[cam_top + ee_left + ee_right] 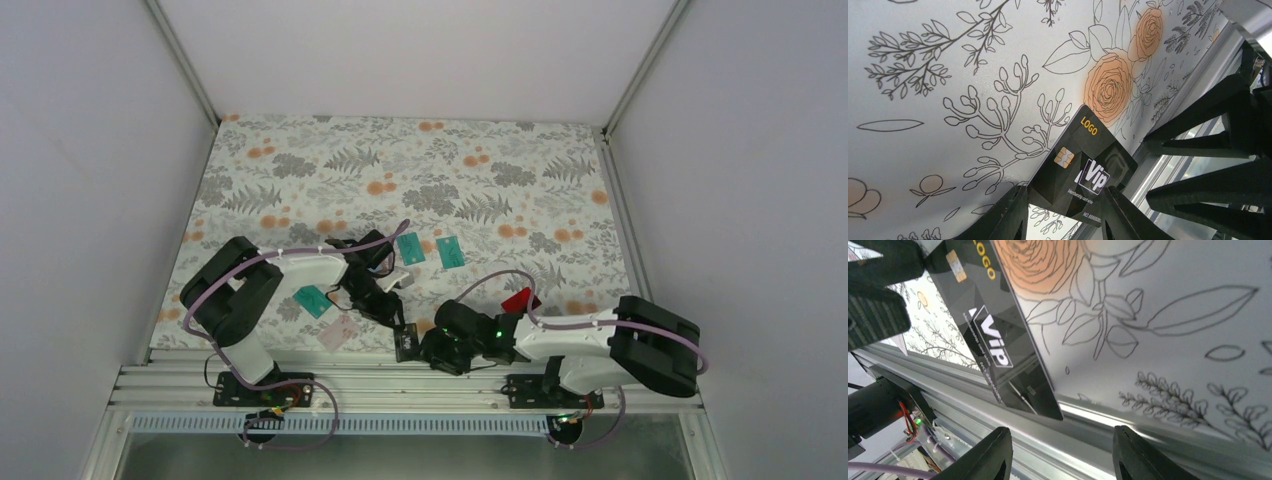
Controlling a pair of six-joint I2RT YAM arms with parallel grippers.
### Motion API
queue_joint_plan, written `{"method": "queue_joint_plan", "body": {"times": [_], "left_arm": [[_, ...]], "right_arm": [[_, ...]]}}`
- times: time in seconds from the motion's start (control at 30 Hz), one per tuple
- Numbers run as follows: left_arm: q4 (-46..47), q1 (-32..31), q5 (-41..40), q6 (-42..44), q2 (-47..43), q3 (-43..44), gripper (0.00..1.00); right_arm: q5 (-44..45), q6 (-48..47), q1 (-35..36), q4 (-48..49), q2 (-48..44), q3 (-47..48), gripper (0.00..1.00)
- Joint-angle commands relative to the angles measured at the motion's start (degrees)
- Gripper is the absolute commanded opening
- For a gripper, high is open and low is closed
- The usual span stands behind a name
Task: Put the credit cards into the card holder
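Pinching the black card [1075, 167] between the left jaws, one finger [1010, 215] on either side of its lower end, with the chip, "LOGO" and "Vip" print turned toward the left wrist camera. Seen from the right wrist: same black card [998, 335] slanting down from the left arm's fingers [875, 310] at the upper left, free end just above the right fingertips [993, 455] and not between them; right jaws standing apart with nothing in the gap. Card held over the near edge of the floral worktop [420, 160], just beside the metal rail [1088, 440]; cannot tell whether any corner touches the cloth. Lower end of the card inside the frame in the left wrist view, upper end cut off in the right wrist view; from overhead the card hard to make out among the dark wrists. Left arm [250, 290] bent inward and reaching right, right arm [600, 340] stretched low to the left, the two wrists almost meeting near the front middle. Farther out: three teal cards [410, 247] [452, 251] [313, 300], pinkish card [338, 333] near the front edge, red card [520, 300] partly hidden behind the right arm's cable.
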Motion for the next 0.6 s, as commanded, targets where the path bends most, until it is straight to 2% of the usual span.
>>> {"method": "queue_joint_plan", "body": {"times": [0.0,0.2,0.57], "left_arm": [[0.8,-0.34,-2.15,0.76,1.81,-0.2,0.38],[0.99,-0.36,-2.16,0.77,2.08,-0.18,0.38],[0.63,-0.35,-2.6,0.61,1.42,-0.69,0.38]], "right_arm": [[0.64,0.97,0.75,5.81,2.23,-2.98,0.52],[0.21,-0.89,-0.84,12.81,6.19,-3.44,0.5],[-1.0,-0.57,-2.82,19.74,8.95,-6.43,0.39]]}}
